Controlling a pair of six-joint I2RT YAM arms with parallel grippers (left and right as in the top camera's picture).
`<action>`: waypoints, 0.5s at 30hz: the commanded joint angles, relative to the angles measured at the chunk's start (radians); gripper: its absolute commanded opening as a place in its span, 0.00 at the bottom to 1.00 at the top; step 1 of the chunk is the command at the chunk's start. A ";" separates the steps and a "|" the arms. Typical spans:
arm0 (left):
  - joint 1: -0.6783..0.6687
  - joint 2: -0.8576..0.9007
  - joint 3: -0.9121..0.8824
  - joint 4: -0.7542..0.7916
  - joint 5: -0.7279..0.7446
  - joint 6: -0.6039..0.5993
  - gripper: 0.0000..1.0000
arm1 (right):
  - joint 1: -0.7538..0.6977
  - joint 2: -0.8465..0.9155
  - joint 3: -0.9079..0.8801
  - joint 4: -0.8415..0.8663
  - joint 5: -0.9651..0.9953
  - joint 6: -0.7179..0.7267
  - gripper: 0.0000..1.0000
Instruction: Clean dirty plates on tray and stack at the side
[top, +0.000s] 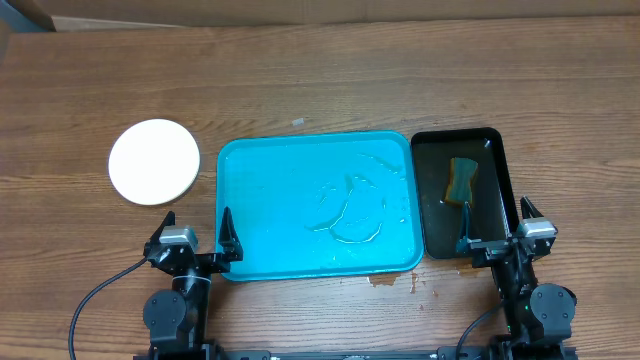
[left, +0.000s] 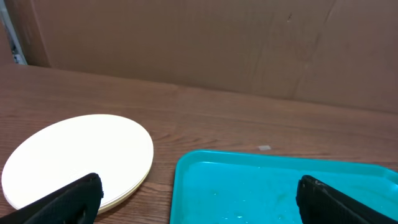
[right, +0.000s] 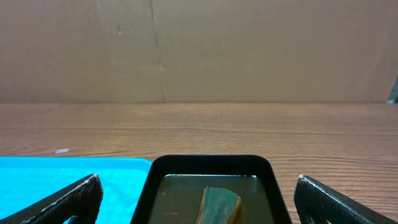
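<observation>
A wood-grain table (top: 320, 90) stands before a brown cardboard wall (left: 186, 37); brown drips (top: 395, 281) stain it by the near edge of the one turquoise tray (top: 260, 190), which is wet and holds no plate; the white plates (top: 155, 162) sit stacked left of it, their number unclear; one black tray (top: 490, 160) on the right holds one sponge (top: 461, 180); two grippers, left gripper (top: 196, 228) and right gripper (top: 497, 228), are spread wide, holding nothing.

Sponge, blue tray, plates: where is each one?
Sponge (top: 461, 180), overhead view, its middle.
Blue tray (top: 262, 200), overhead view, bare left floor.
Plates (top: 154, 161), overhead view, top plate's centre.
</observation>
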 joint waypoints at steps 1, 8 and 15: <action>0.005 -0.011 -0.003 -0.003 -0.010 0.023 1.00 | -0.003 -0.010 -0.010 0.008 0.000 0.003 1.00; 0.005 -0.011 -0.003 -0.003 -0.010 0.023 1.00 | -0.003 -0.010 -0.010 0.008 0.000 0.003 1.00; 0.005 -0.011 -0.003 -0.003 -0.010 0.023 1.00 | -0.003 -0.010 -0.010 0.008 0.000 0.003 1.00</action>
